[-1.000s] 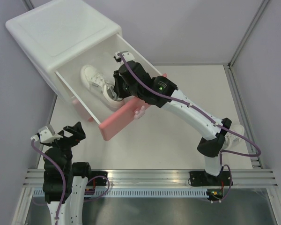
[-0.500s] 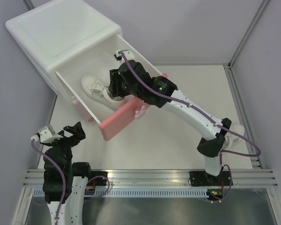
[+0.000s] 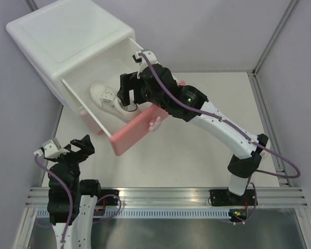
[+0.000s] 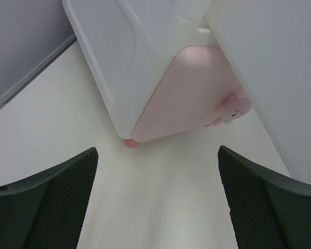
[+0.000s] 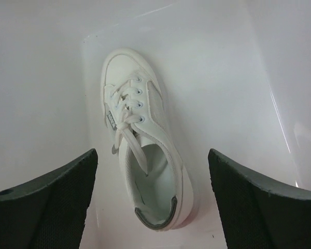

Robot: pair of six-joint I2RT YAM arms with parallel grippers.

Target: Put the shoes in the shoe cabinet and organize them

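The shoe cabinet [image 3: 67,39] stands at the back left with its upper drawer [image 3: 137,130] pulled out, pink front toward me. One white shoe [image 3: 106,97] lies flat on the drawer floor, toe toward the cabinet. My right gripper [image 3: 125,98] hovers over its heel, open and holding nothing. In the right wrist view the shoe [image 5: 142,150] lies between and below the spread fingers [image 5: 46,202] of the right gripper [image 5: 153,207], apart from them. My left gripper [image 3: 68,145] is open at the near left. Another white shoe lies on the table at the right, mostly hidden by my right arm.
In the left wrist view the left gripper [image 4: 158,207] looks over bare table at the pale pink lower drawer front [image 4: 186,93], its bunny knob [image 4: 233,110] and a pink foot [image 4: 129,141]. The pulled-out drawer's underside [image 4: 269,62] overhangs on the right.
My right gripper has opened and let go of the shoe, which now rests flat in the drawer. The right arm has drawn back and up a little. The left arm has not moved.
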